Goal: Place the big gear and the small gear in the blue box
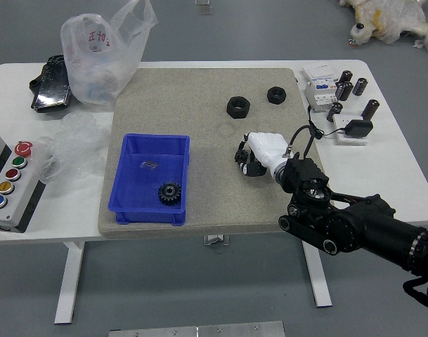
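Blue box [140, 215] has the big gear [169, 194] inside; what looks like the small gear [241, 156] is at your right hand [271, 152], over the mat [214, 203]. Its fingers [253, 169] are curled nearly closed, seemingly about that gear. Seat the pinch evenly, lift straight up and clear the box's wall before you let go. You can't make out the contact points: the hand covers them, and dark tips blend with dark gear.
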`<action>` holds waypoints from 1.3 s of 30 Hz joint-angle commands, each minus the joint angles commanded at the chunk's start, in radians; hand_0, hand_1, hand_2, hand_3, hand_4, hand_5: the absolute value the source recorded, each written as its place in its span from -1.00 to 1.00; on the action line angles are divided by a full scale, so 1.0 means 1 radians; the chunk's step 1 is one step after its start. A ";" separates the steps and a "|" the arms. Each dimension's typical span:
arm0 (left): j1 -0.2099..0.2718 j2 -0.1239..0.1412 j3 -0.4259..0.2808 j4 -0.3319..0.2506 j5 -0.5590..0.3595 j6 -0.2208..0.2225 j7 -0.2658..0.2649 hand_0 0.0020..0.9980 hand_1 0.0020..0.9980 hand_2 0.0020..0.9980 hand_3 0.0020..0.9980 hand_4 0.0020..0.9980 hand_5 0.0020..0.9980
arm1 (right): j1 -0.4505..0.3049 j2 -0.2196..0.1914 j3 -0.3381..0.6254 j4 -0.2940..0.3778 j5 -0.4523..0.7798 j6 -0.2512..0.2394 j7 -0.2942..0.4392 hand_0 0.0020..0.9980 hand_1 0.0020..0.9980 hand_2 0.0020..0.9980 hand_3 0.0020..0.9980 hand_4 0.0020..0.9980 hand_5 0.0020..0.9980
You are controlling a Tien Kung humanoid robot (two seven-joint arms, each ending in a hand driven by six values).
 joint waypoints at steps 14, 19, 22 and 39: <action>0.001 -0.002 0.002 -0.001 -0.004 0.001 -0.001 0.41 -0.08 -0.04 0.45 0.43 0.09 | -0.009 -0.023 0.089 0.319 -0.147 -0.020 -0.027 0.32 -0.08 -0.48 -0.15 -0.32 -0.88; 0.001 -0.003 -0.004 -0.002 0.003 -0.001 0.002 0.41 -0.08 -0.04 0.45 0.44 0.10 | -0.007 0.033 0.004 0.442 -0.182 -0.015 -0.034 0.34 -0.07 -0.47 -0.06 -0.28 -0.94; 0.001 -0.002 -0.008 -0.002 0.007 -0.002 0.003 0.41 -0.08 -0.04 0.46 0.45 0.12 | -0.003 0.055 -0.040 0.461 -0.186 -0.003 -0.039 0.43 0.03 -0.18 0.35 -0.06 -0.82; 0.002 -0.002 -0.009 -0.002 0.008 -0.001 0.004 0.41 -0.08 -0.04 0.46 0.45 0.14 | -0.015 0.068 -0.041 0.428 -0.195 0.027 -0.059 0.66 0.60 0.79 0.87 0.50 -0.47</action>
